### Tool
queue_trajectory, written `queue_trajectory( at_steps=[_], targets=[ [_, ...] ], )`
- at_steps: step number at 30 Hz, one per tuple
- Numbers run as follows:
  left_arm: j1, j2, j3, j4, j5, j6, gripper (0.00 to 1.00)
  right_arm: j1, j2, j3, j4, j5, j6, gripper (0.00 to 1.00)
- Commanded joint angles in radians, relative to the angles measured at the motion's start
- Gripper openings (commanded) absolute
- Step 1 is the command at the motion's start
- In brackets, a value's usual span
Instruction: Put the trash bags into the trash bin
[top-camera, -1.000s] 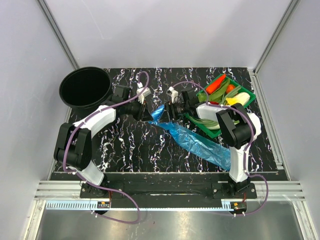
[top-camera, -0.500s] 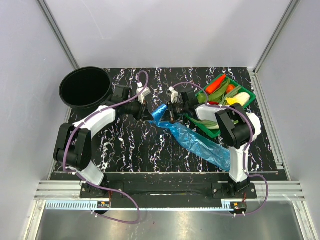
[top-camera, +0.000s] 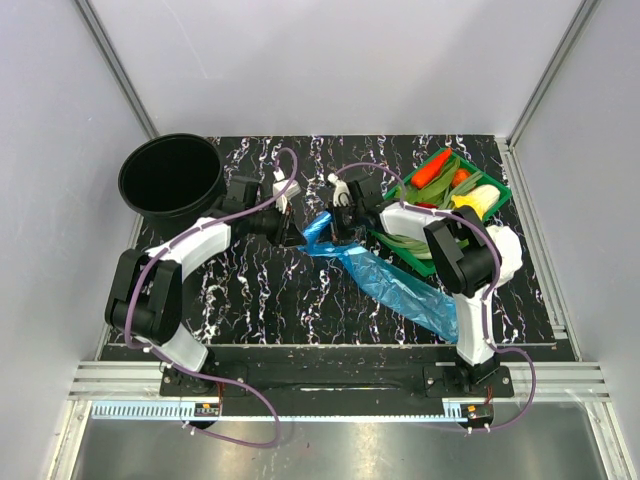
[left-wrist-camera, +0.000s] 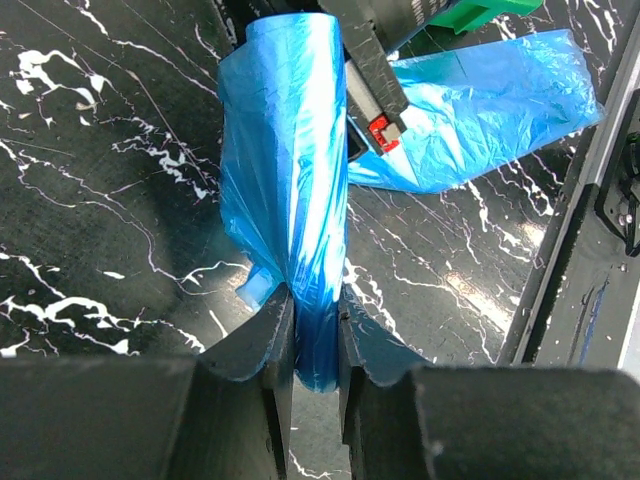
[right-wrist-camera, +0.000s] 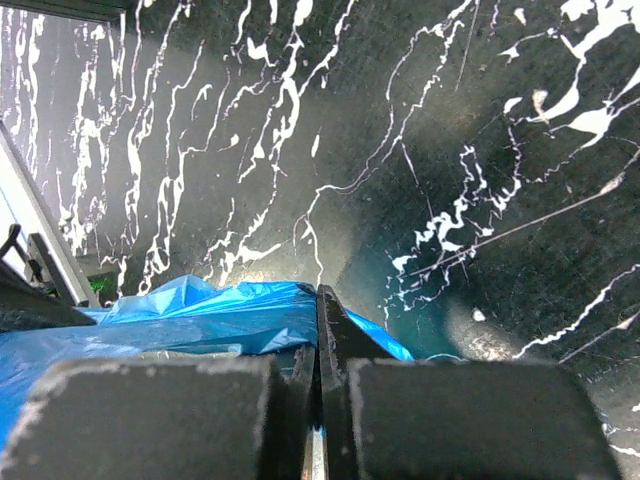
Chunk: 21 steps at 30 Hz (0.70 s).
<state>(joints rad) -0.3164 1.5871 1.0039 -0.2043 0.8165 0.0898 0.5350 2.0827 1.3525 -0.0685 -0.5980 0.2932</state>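
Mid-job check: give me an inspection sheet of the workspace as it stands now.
Surface: black marbled table top.
Job's things: one blue trash bag, stretched from the grippers toward the near right, not in the bin; trash bin upright at far left, nothing seen inside.
Clutter: green tray of vegetables, far right.
Grippers: left gripper shut on the bag's bunched end; right gripper shut on the same bag.
Cables: purple cables loop over both arms, none seen snagging the bag.
Surroundings: plain walls; metal rail along the near edge.
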Motion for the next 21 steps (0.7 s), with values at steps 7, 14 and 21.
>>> queue_trajectory(
  at_steps=[7, 14, 21],
  targets=[
    [-0.021, -0.121, 0.047, 0.187, 0.384, -0.201, 0.0, -0.01, 0.074, -0.01, -0.088, 0.412, -0.063, 0.0],
    [-0.02, -0.111, 0.062, 0.282, 0.351, -0.311, 0.0, -0.007, 0.034, -0.039, -0.093, 0.356, -0.133, 0.0],
    [-0.02, -0.085, 0.067, 0.092, 0.241, -0.138, 0.0, -0.009, -0.157, -0.09, -0.086, 0.331, -0.279, 0.57]
  ],
)
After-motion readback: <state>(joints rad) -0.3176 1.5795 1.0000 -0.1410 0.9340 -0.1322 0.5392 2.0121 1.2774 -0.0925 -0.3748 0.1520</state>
